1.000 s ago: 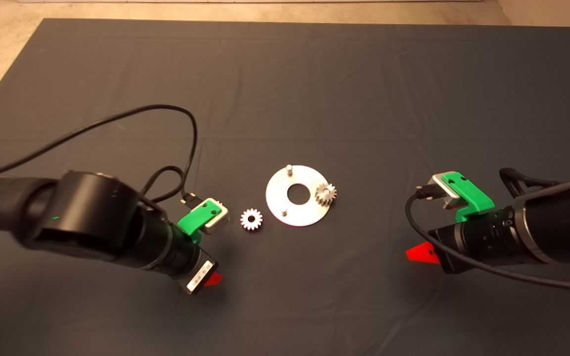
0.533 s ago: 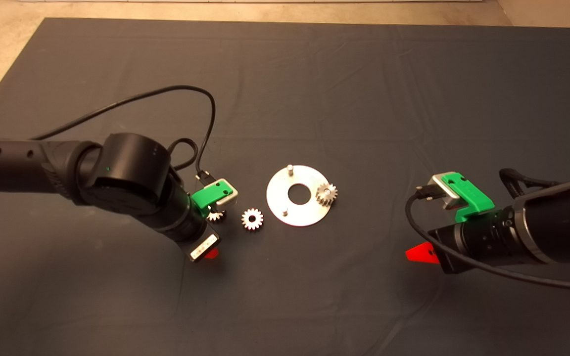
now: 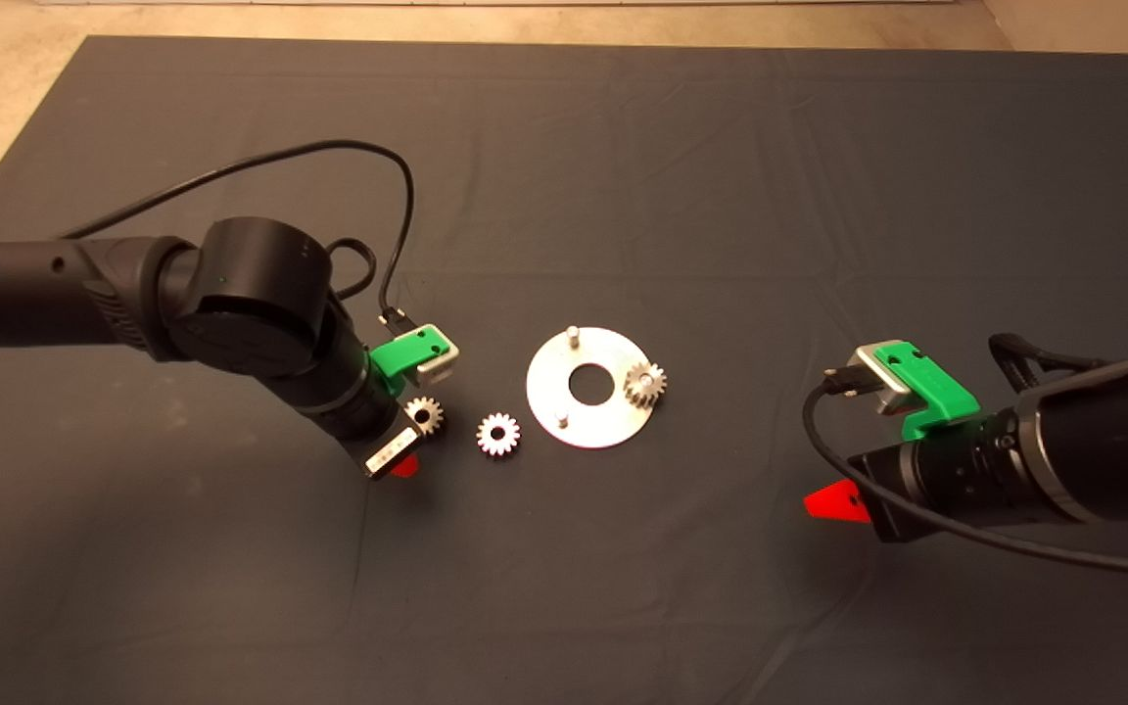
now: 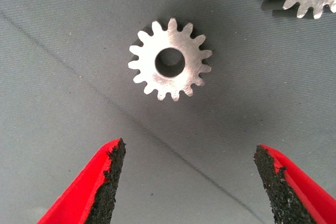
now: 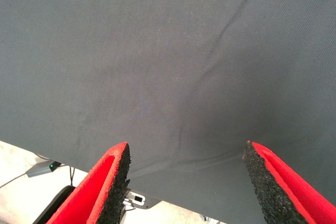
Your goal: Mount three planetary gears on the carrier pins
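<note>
The shiny disc [image 3: 613,419] lies at the mat's middle. Two carrier pins stand bare on it, one on the far side [image 3: 572,334] and one on the near side [image 3: 562,422]. One planetary gear [image 3: 644,382] sits at the disc's right rim. A second gear [image 3: 498,434] lies flat on the mat left of the disc. Further left lies a third gear [image 3: 423,414] [image 4: 169,62]. My left gripper [image 4: 191,182] hangs open over the mat just short of it, not touching. My right gripper [image 5: 186,182] is open and holds nothing; its red finger [image 3: 836,502] shows at the right.
A black cable [image 3: 260,171] loops over the mat behind the left arm. The right arm [image 3: 1063,460] hovers over the mat's right side. The right wrist view shows the mat's edge [image 5: 63,156] with pale floor beyond.
My left arm has swung toward the far side of the mat, uncovering the third gear that it hid a second ago. The right arm, the disc and the other gears have not moved.
</note>
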Available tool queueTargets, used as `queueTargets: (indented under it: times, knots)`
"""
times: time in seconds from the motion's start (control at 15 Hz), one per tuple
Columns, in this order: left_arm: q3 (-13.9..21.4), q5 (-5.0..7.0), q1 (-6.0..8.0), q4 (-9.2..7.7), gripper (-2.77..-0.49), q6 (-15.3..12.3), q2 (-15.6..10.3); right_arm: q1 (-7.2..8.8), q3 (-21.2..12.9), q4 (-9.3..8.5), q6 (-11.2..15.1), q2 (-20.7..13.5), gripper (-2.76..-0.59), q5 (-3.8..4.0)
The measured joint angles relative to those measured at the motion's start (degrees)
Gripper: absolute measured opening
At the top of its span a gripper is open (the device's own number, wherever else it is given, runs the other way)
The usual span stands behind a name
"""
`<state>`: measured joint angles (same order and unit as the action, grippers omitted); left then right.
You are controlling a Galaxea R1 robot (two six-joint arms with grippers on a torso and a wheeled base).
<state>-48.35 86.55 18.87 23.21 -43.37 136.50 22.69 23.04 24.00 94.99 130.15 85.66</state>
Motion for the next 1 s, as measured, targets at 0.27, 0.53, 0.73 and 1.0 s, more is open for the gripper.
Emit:
queueTargets:
  times: [0.27,0.53,0.73,1.0]
  knots:
    - [-2.21,-0.14,0.00,-0.06,-1.51,0.88,0.00,0.00,0.00,0.00,0.00,0.01,-1.75,-0.33]
    - [-3.05,-2.49,-0.02,-0.09,-1.51,1.04,0.40,0.00,0.00,0.00,0.00,0.04,-1.75,-0.39]
    - [-3.41,-3.04,-0.44,-0.09,-1.51,0.99,1.52,0.00,0.00,0.00,0.02,0.20,-1.75,-0.39]
    - [-3.50,-4.17,-0.46,-0.09,-1.51,0.85,2.21,0.00,0.00,0.00,0.02,0.17,-1.75,-0.39]
